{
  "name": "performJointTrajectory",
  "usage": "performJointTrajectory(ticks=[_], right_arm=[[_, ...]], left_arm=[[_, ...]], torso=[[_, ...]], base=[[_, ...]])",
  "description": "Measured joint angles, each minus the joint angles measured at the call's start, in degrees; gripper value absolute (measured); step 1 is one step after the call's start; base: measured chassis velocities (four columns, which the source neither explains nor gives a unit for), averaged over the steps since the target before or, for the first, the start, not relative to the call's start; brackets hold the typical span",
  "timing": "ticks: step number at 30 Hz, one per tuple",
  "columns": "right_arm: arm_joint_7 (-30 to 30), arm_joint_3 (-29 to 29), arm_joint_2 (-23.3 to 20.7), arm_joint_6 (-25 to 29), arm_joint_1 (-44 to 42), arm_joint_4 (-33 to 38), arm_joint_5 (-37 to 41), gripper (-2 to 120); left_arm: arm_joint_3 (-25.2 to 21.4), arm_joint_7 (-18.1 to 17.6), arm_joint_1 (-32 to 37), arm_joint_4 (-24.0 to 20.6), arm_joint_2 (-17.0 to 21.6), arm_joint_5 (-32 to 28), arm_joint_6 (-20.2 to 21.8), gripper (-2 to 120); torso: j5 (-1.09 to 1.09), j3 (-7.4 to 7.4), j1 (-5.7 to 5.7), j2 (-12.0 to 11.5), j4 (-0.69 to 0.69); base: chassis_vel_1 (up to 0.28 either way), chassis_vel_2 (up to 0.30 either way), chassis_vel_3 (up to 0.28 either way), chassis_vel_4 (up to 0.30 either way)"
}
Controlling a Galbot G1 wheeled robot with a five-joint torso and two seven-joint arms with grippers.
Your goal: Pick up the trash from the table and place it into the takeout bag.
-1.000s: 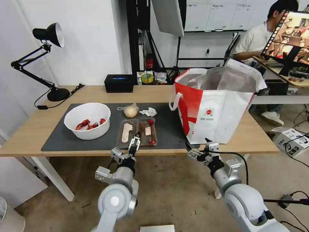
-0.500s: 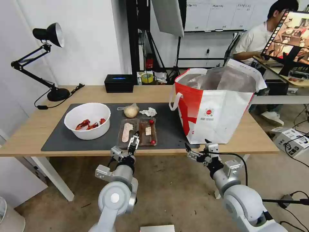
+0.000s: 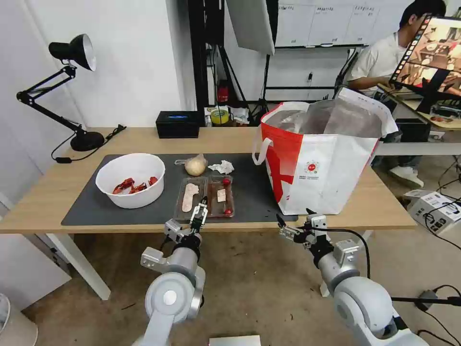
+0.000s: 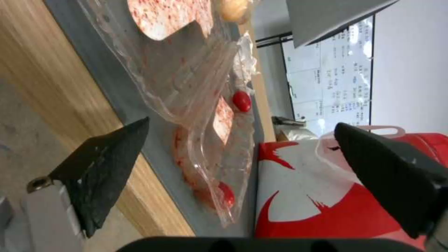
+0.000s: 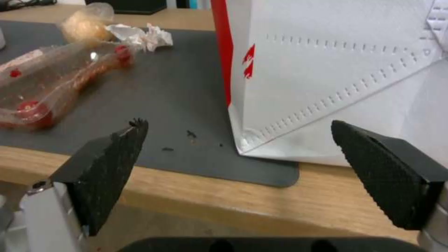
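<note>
the clear two-part plastic tray (image 3: 205, 196) lies on the dark grey mat (image 3: 81, 206), compartments side by side, each running front to back, holding smeared leftovers and red bits. the left gripper (image 3: 200, 208) reaches over its near edge, jaws wide apart, empty. the right gripper (image 3: 294, 224) hangs spread and empty before the takeout bag (image 3: 321, 168).

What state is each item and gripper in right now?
white bowl: upright on mat, red scraps inside.
clear tray: flat on mat, leftovers inside.
bagged bun: lying on mat.
tissue: crumpled on mat.
takeout bag: upright, open.
left gripper: open, at tray's near edge.
right gripper: open, before bag.
</note>
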Motion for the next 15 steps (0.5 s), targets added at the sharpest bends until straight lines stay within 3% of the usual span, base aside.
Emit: performJointTrajectory(ticks=[15], right_arm=[[0.0, 0.0, 0.1, 0.1, -0.7, 0.1, -0.5, 100]], left_arm=[[-0.3, -1.6, -1.1, 0.7, -0.3, -1.5, 0.1, 100]], torso=[[0.00, 0.00, 0.00, 0.0, 0.00]], base=[[0.000, 0.000, 0.000, 0.000]])
